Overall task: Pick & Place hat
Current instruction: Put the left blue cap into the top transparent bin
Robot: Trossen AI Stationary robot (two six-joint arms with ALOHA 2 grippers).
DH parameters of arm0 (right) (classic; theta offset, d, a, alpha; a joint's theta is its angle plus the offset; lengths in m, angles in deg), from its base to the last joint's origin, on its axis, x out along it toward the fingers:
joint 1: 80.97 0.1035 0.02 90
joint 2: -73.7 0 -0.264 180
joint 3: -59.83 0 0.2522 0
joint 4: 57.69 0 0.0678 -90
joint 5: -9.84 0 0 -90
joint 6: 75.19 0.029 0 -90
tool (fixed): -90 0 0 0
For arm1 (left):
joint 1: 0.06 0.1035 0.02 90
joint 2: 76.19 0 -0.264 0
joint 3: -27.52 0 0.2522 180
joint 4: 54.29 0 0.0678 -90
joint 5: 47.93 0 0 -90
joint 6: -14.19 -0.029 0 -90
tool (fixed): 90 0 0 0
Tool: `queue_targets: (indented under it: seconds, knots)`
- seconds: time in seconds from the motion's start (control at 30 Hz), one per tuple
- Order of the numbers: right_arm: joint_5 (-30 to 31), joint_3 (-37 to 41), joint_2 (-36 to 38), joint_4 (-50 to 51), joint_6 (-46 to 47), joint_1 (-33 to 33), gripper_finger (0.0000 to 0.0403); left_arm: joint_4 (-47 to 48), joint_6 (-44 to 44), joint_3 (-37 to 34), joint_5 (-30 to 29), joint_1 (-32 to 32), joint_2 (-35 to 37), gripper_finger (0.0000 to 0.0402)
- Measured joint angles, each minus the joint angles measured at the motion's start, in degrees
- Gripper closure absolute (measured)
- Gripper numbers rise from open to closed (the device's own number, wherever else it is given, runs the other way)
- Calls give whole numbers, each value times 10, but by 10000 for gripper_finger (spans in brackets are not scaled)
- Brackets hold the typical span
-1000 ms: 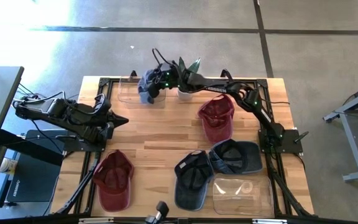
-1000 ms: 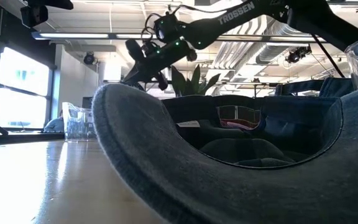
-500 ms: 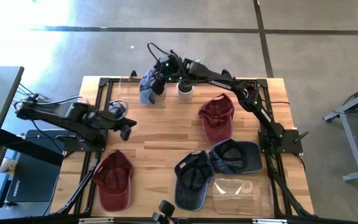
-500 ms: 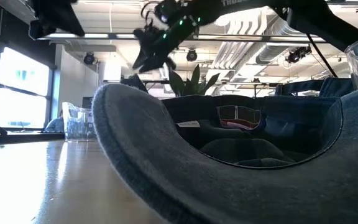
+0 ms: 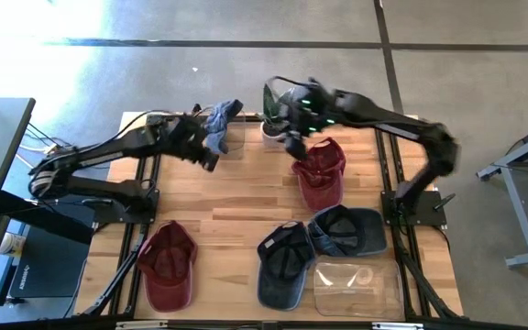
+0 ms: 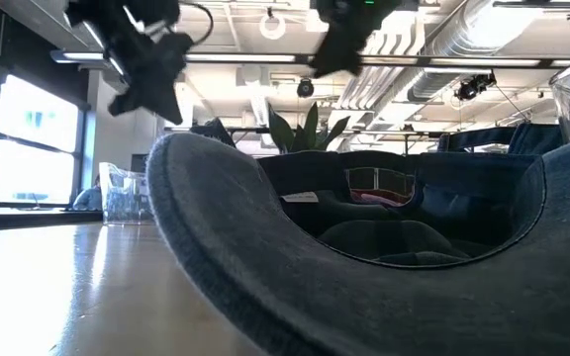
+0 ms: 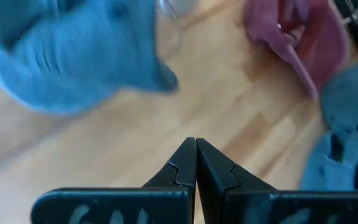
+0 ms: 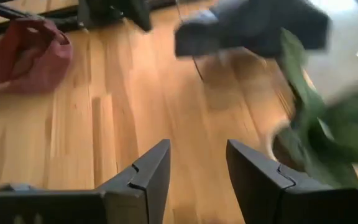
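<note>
My left gripper point(image 5: 211, 158) is pressed shut on nothing, just beside the blue hat point(image 5: 218, 124) that lies at the table's point(image 5: 246, 197) far edge over a clear bin point(image 5: 232, 140). The bare wood along the middle of the table gives me the most room. My right gripper point(image 5: 293, 147) hangs with its fingers parted and empty, over the far edge of the red hat point(image 5: 320, 174) and next to the potted plant point(image 5: 277, 108).
</note>
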Motion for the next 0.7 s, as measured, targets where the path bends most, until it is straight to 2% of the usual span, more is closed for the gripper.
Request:
queue_targets:
  seconds: [0.13,0.23,0.37,0.47,0.6,0.7]
  knots:
    - [1,148,139,-88,42,-18,256,-84,-43,0,45,49,-61,402]
    - [0,231,222,-149,71,-28,256,-139,-42,0,49,57,-113,402]
    - [1,303,300,-205,102,-36,258,-216,-41,0,27,57,-168,402]
    - [3,332,330,-234,112,-36,258,-277,-40,1,12,57,-195,402]
    - [2,344,336,-246,121,-36,257,-246,-26,38,16,57,-198,402]
    - [-1,347,332,-248,117,-36,258,-149,-42,83,58,57,-177,402]
